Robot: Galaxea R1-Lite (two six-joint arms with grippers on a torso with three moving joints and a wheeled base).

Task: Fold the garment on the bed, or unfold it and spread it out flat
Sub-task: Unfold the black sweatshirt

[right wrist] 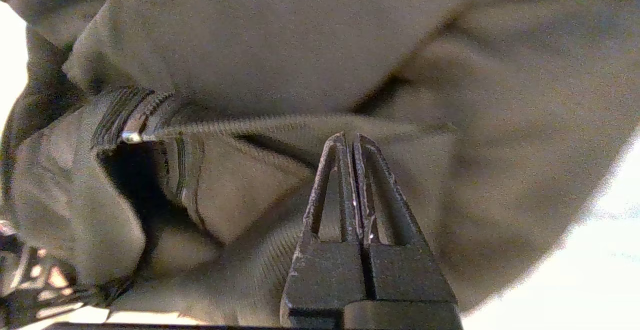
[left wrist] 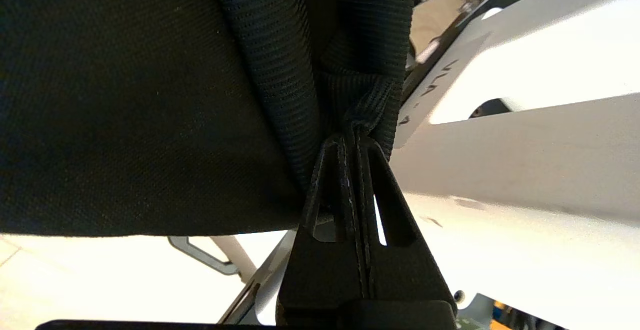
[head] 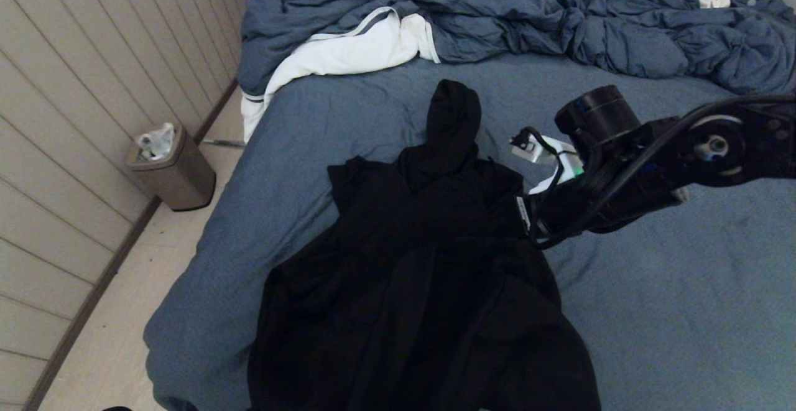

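1. I am holding the black hoodie (head: 429, 262) with both arms. It is lying lengthwise on the blue-grey sheet of the bed (head: 684, 311), its pointed hood (head: 454, 119) stretching away beyond my right gripper toward the rumpled comforter (head: 559, 19).
2. My right gripper (right wrist: 354, 143) is pressing in at the hoodie's shoulder, just beside the base of the hood. Its fingers are together, and I judge they are pinching a fold of the fabric, with the zipper (right wrist: 210, 129) running close by.
3. My left gripper (left wrist: 353, 138) is clamping a ribbed edge of the hoodie, probably the hem or a cuff. It is out of the head camera's sight, and the cloth there is hanging off my fingertips with pale robot frame behind it.
4. Done so far, as I read it: the body is mostly opened out and the hood is lying straight.
5. Left to do: the lower part is bunching in long folds, the left shoulder is puckering, and neither sleeve is showing spread to the side.
6. I am judging the spreading roughly half finished; no fold has begun.
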